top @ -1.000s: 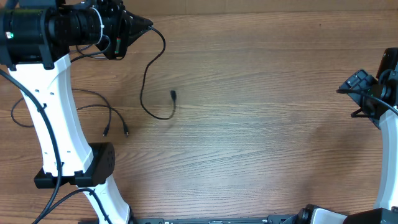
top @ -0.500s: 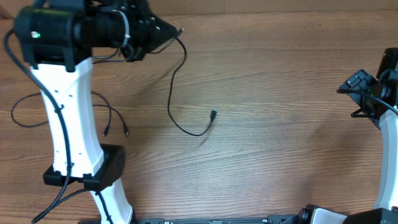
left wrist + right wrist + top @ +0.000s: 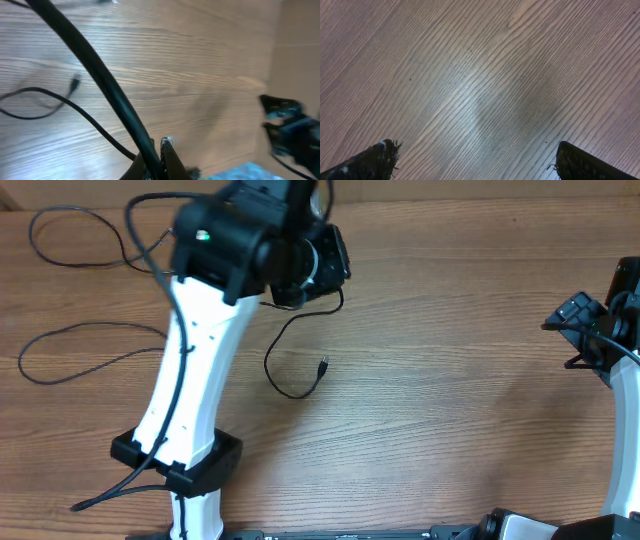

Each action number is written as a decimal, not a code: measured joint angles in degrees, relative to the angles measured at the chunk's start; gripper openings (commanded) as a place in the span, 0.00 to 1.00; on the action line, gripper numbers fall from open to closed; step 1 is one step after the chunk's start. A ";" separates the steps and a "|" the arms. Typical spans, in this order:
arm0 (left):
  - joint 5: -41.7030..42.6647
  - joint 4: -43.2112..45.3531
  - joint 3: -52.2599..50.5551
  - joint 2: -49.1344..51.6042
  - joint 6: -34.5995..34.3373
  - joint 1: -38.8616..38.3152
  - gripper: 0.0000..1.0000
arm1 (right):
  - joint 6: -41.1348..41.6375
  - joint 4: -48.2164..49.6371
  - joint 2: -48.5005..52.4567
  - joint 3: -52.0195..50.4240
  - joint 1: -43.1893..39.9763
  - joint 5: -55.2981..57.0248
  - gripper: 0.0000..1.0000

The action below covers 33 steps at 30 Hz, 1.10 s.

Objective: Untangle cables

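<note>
One cable (image 3: 285,393), hanging above the counter (image 3: 450,440), is pinched in the closed jaws of the left gripper (image 3: 335,275), while those of the right gripper (image 3: 477,162) are spread wide and empty, and it could be dragged onto the other cables (image 3: 100,326) at left by a hasty swing.

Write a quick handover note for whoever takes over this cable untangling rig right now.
Left gripper: shut on one cable, whose free plug end hangs above the table.
Right gripper: open, empty, at the right edge.
Other cables: loose at far left, partly behind the left arm.
Done: held cable is apart from the rest.
To do: lay it down; check the others are separated.
</note>
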 measured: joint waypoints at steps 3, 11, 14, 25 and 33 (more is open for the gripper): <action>-2.99 0.24 -2.08 0.57 0.28 -1.42 0.04 | 0.00 -0.02 0.00 0.00 0.00 -0.02 1.00; -6.34 1.31 -3.61 3.98 3.30 -3.54 0.04 | 0.00 0.00 0.00 0.00 0.00 -0.04 1.00; -6.78 1.51 -3.61 4.37 5.44 -4.90 0.04 | -0.02 0.00 0.00 0.00 0.00 -0.02 1.00; -7.02 3.13 -3.61 4.37 12.37 -12.87 0.04 | 0.00 0.02 0.00 0.00 0.00 -0.02 1.00; -3.39 10.56 -0.26 4.37 16.00 -12.31 0.04 | 0.00 0.00 0.00 0.00 0.00 -0.02 1.00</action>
